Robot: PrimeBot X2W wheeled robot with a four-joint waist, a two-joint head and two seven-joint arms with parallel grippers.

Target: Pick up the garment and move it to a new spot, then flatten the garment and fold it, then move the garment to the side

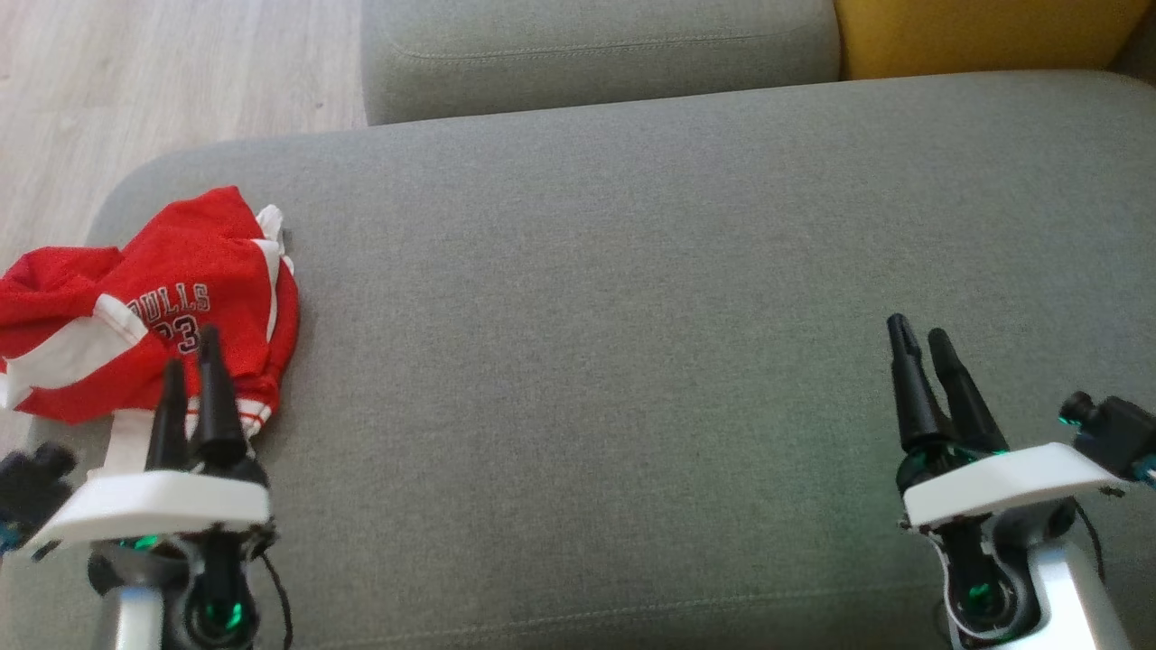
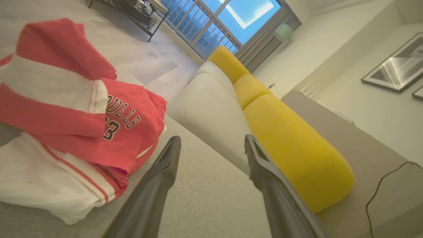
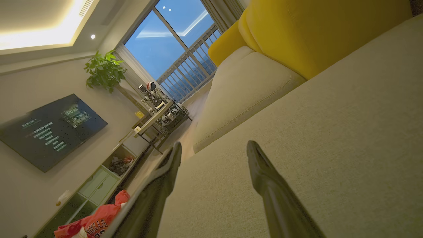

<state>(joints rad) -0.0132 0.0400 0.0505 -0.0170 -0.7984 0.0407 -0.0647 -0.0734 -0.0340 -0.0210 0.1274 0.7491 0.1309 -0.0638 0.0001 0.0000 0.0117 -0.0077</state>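
The garment [image 1: 153, 307] lies in a crumpled heap at the left end of the grey sofa seat [image 1: 632, 316], close to its rounded left edge. It is a red jersey with white panels and trim. Dark lettering ending in "ULLS" faces up, with a 23 beneath it. A white striped part spreads out on the near side of the heap, and a red fold rises on its far side.

Our left tool [image 1: 191, 350] hovers at the near edge of the heap with its two dark fingers spread and nothing between them. From the head, its tips overlap the red cloth. In the left wrist view the garment [image 2: 66, 125] sits to the left of the left tool [image 2: 212, 138], and the nearer finger looks just clear of the red fold, though we cannot be sure it is not brushing it.

Our right tool [image 1: 918, 329] is over the right part of the seat, well apart from the garment. Its fingers are also spread and hold nothing, and bare grey fabric lies under them.

At the far side of the seat a second grey cushion [image 1: 596, 54] sits beside a yellow cushion [image 1: 975, 36] on the far right. Pale wooden floor [image 1: 135, 81] shows at the far left.
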